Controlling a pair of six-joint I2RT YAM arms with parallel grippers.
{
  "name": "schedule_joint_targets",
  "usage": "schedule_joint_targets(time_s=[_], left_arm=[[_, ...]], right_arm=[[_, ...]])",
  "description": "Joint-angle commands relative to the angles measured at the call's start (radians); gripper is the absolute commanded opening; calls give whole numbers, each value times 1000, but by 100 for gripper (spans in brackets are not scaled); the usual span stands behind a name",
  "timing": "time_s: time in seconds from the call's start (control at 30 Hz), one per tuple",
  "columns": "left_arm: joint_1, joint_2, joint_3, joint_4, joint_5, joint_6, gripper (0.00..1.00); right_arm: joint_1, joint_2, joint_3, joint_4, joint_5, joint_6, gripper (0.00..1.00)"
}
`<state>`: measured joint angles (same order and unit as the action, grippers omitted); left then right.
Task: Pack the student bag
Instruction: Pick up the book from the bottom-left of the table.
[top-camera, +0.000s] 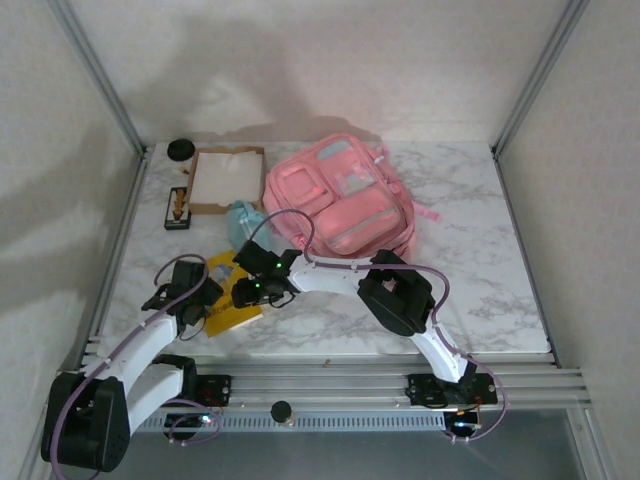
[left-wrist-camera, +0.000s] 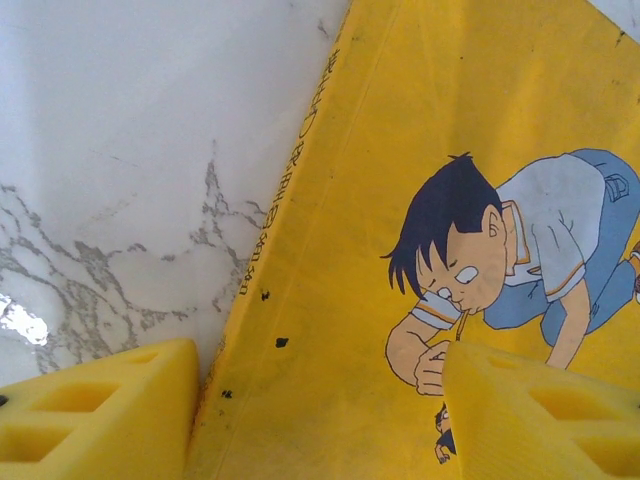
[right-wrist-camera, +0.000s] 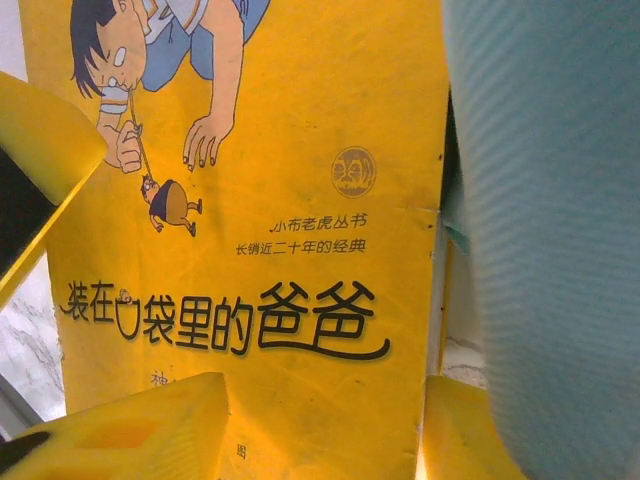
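Note:
The student bag (top-camera: 340, 195), pink with a pale panel, lies flat at the back middle of the table. A yellow picture book (top-camera: 236, 300) lies on the marble at the front left, and both grippers are low over it. My left gripper (top-camera: 203, 303) (left-wrist-camera: 318, 405) stands open: one yellow finger (left-wrist-camera: 110, 410) is on the marble beside the book's (left-wrist-camera: 400, 150) spine, the other over the cover. My right gripper (top-camera: 250, 290) (right-wrist-camera: 325, 430) is open too, straddling the book's (right-wrist-camera: 290, 200) opposite edge.
A light-blue pencil pouch (top-camera: 243, 220) (right-wrist-camera: 550, 200) lies right beside the book, between it and the bag. A shallow cardboard box (top-camera: 226, 178), a small black stand (top-camera: 177, 208) and a black round cap (top-camera: 181, 149) sit at the back left.

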<state>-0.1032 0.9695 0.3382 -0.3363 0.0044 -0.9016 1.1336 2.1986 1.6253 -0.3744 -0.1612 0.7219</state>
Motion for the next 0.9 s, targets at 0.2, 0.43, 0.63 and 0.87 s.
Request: schedule_joint_targets(time_s=[0.2,0.43,0.63,0.87], left_arm=[[-23,-12,-30,105,145,-20,64],[-23,-16,-26,84,114,-11,64],[-22,-25,-11,53,89,-7,64],[-11,-92,88,-67,22,22,74]], right_arm=[[14,-65,13,18,-42,14,40],[14,-104,-10,14,-25,13,25],[17,-125,-13,25,-45,11,9],[18,-208,-24,106,-106,5,1]])
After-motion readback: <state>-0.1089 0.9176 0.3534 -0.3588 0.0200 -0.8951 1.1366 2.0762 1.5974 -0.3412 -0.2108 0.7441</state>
